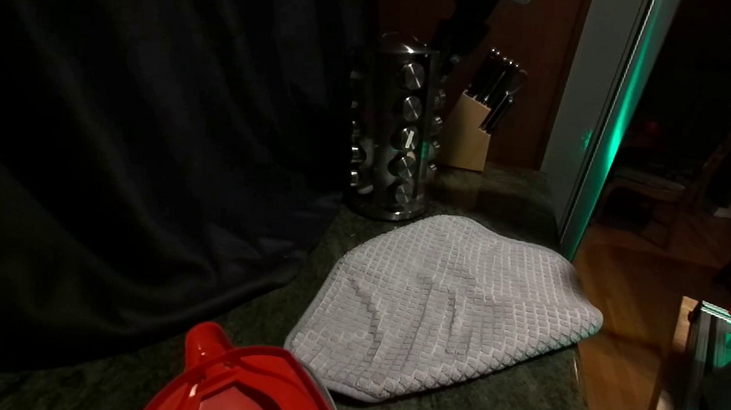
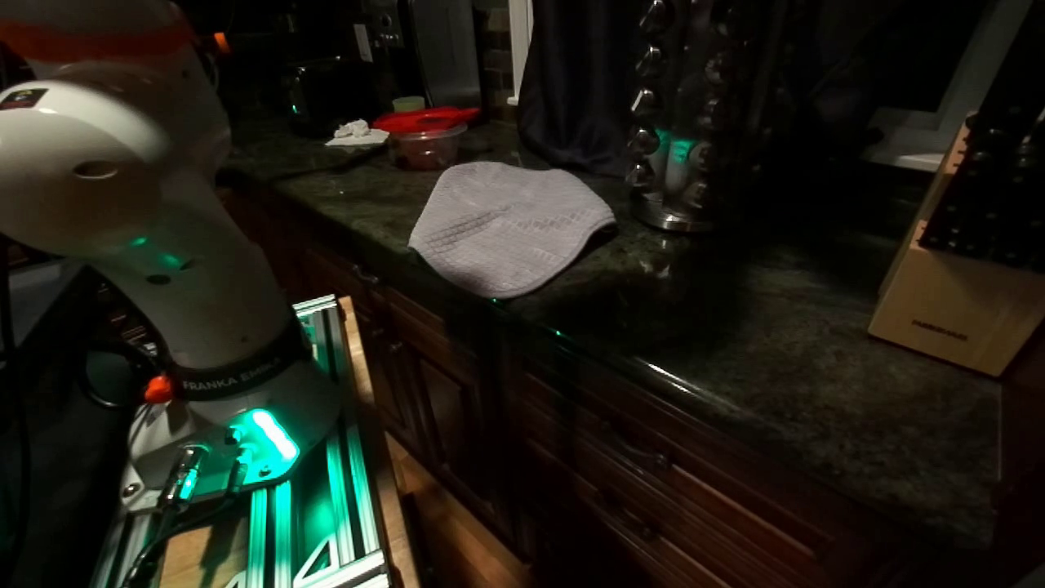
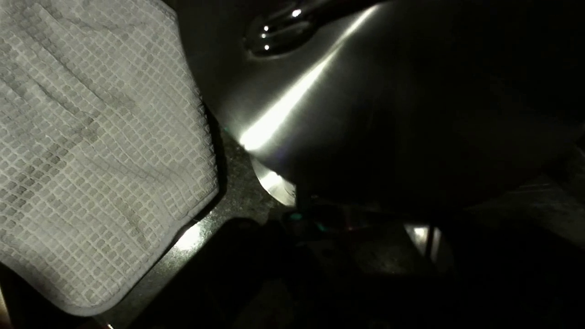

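Spice rack [image 1: 391, 129], standing on the counter [image 1: 514, 199] right by the claw [image 1: 449, 63] — too dark to say whether it grips anything — will likely prove heavy, stiff and slick, best taken by the handle [image 3: 279, 41] on top, with the cloth [image 1: 442, 300] lying just past it.

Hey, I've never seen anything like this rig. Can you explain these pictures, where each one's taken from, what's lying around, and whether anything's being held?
The machine is a robot arm, the pale jointed column standing beside a dark counter. Two pictures are taken from outside the robot; the third, very dark, from its wrist, looking down. On the counter lies a gray cloth; around it stand a red-lidded container, a metal jar rack and, farther off, a wooden knife block. The arm grasps with its tool, which seems to be the black shape near the top of the rack in an exterior view. It's too dark to tell whether it holds anything.
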